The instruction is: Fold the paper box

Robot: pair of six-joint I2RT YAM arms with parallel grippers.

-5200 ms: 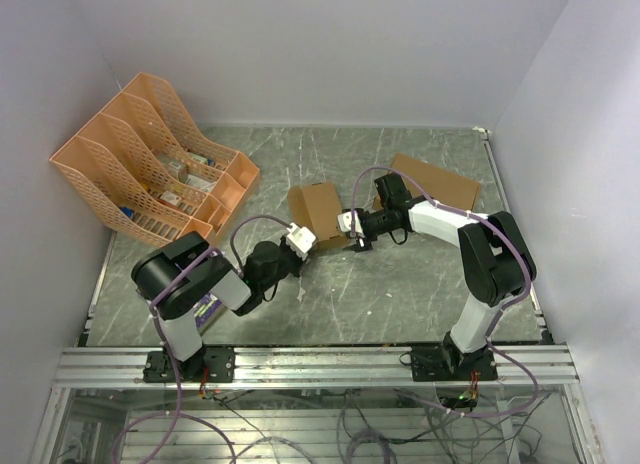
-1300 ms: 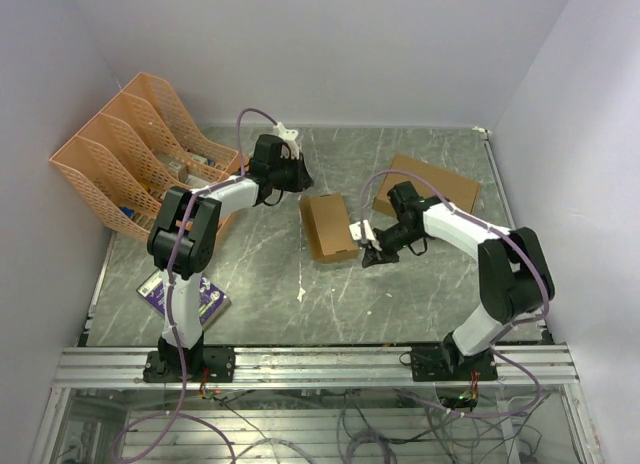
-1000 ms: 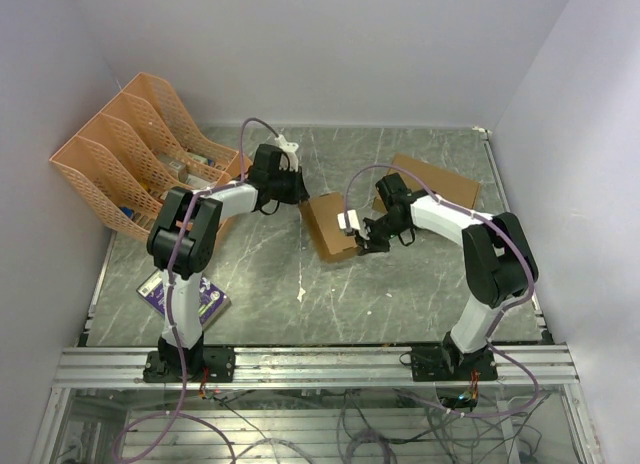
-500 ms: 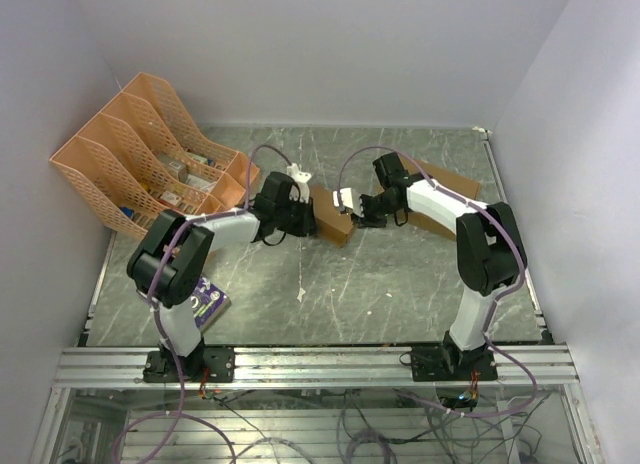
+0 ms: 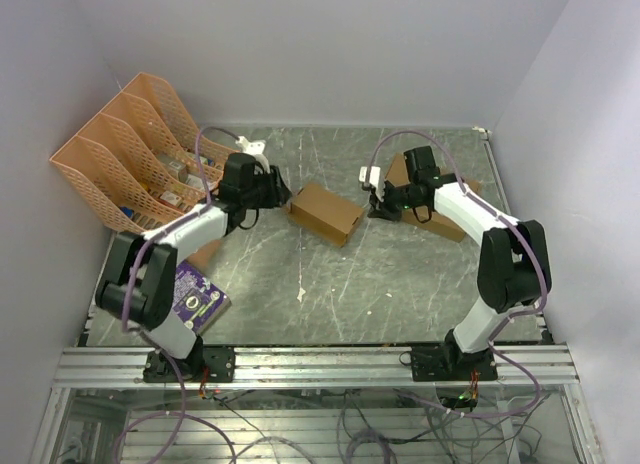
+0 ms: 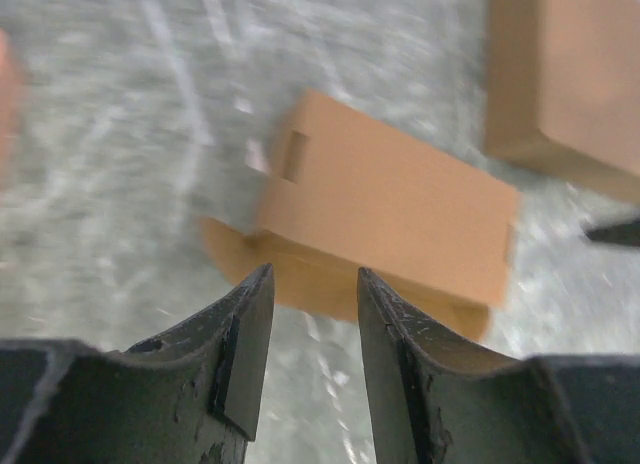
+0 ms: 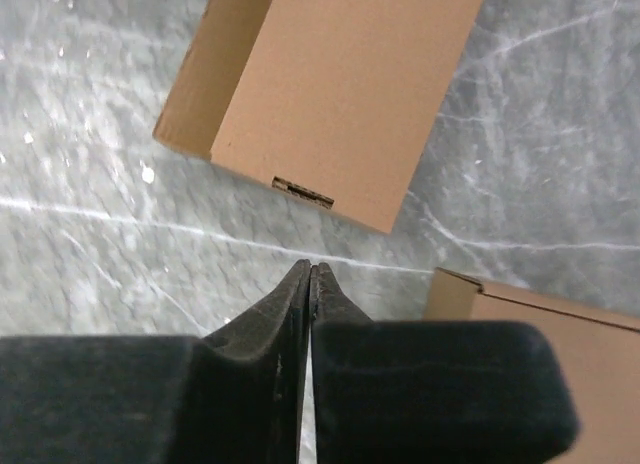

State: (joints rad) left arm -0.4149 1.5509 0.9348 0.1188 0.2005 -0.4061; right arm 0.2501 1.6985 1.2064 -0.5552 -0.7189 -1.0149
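Where lilac walls (image 5: pixel 300 54) enclose it, grey table (image 5: pixel 400 274) bears paper box (image 5: pixel 325 212).

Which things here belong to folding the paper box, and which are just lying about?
Job in hand: paper box, on the table between the arms; left gripper, open; right gripper, shut.
Lying about: larger cardboard box; orange file rack; flat purple packet.

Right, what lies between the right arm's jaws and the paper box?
Only bare table, as the right wrist view shows; the paper box lies clear of the jaws.
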